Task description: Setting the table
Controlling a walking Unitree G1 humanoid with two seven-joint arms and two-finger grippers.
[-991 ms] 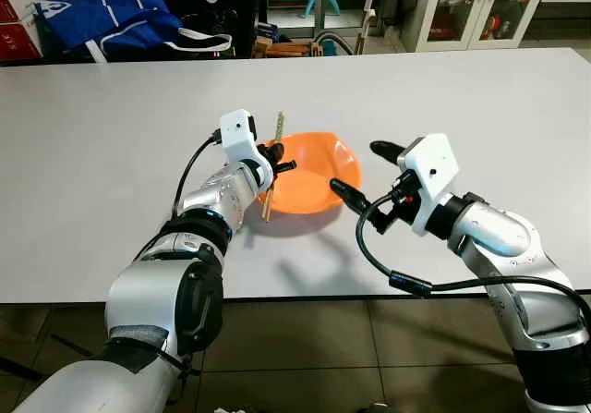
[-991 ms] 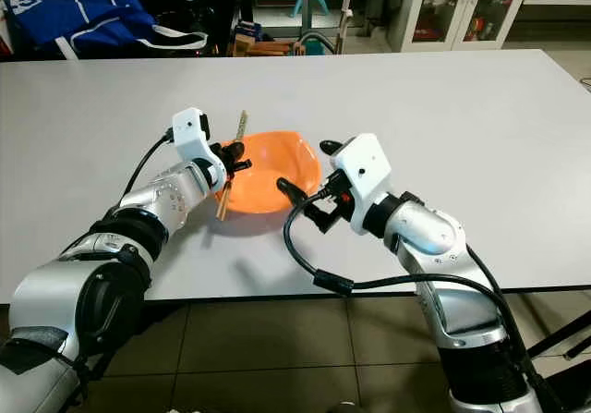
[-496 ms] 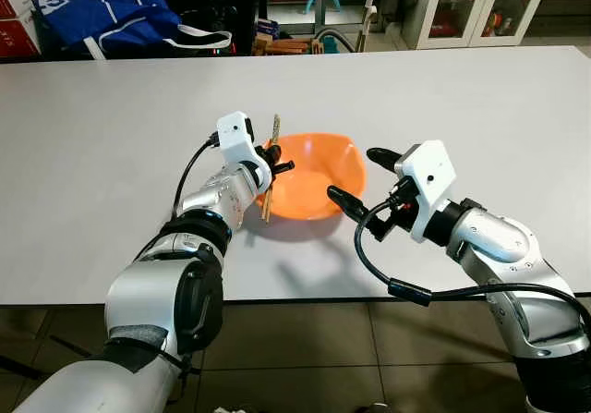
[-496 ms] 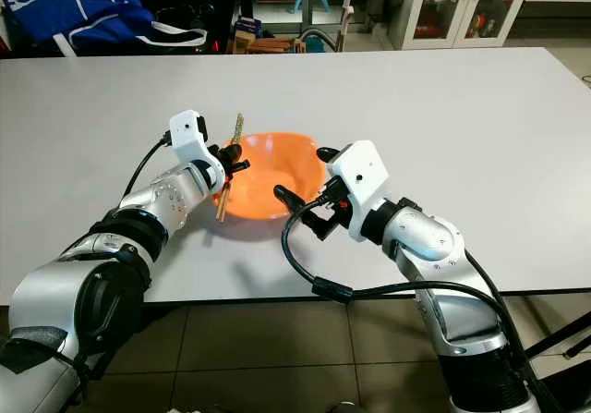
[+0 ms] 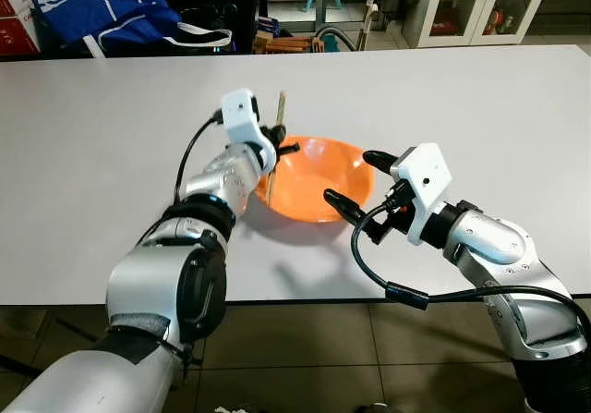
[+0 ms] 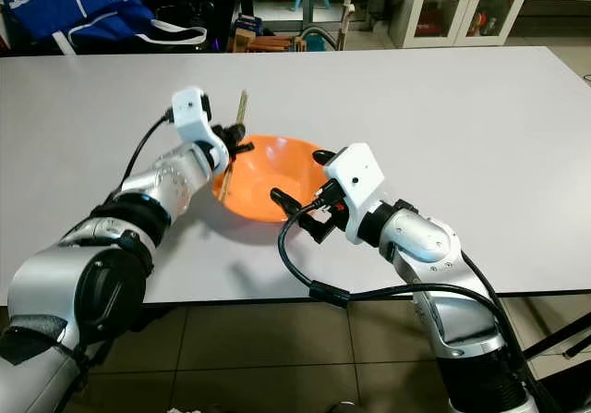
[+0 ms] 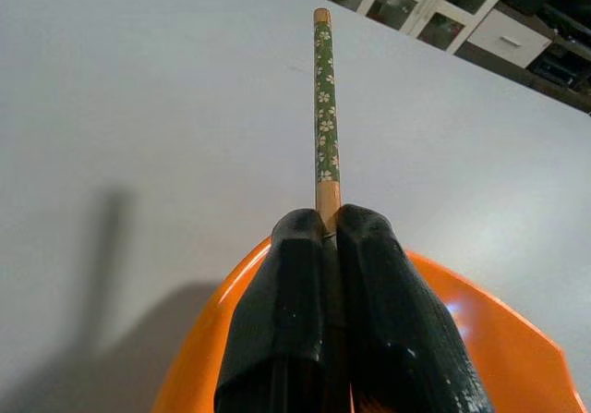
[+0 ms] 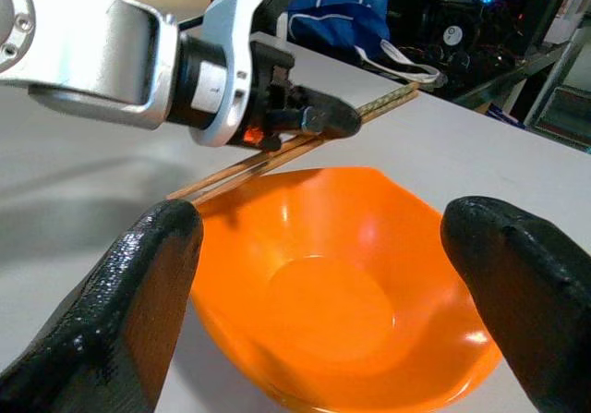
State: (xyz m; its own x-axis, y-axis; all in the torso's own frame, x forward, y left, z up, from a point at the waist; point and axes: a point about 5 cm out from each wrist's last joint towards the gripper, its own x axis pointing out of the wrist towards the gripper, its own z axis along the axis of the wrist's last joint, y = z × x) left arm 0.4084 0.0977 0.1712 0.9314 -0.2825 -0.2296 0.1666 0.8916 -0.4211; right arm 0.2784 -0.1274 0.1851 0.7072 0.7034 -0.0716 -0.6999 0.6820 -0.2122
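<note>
1. An orange bowl (image 5: 319,178) is sitting on the white desk (image 5: 480,108), toward the near edge, between the two arms.
2. The left gripper (image 5: 277,148) is hovering at the bowl's left rim, its fingers (image 7: 286,311) pressing together on a pair of chopsticks (image 5: 275,145).
3. The chopsticks are slanting gently, nearer level than upright, with the green flower-patterned end (image 7: 323,99) pointing up and away past the fingertips and the plain wooden end hanging down by the bowl's left side.
4. In the right wrist view the chopsticks (image 8: 277,154) are crossing just above the bowl's far rim; I cannot tell if they are touching it.
5. The right gripper (image 5: 353,184) is sitting at the bowl's right side, its fingers (image 8: 152,284) spreading wide apart and gripping nothing.
6. One right finger is reaching over the bowl's near-right rim, the other is pointing along its far-right rim; the right wrist view is showing the bowl (image 8: 342,302) framed between both fingertips.
7. The bowl is looking empty inside, with a shiny flat bottom.
8. A black cable (image 5: 369,265) is looping down from the right wrist over the desk's front edge.
9. A blue bag (image 5: 102,16) is lying beyond the desk's far left edge; white glass-door cabinets (image 5: 462,6) are standing at the far right.
</note>
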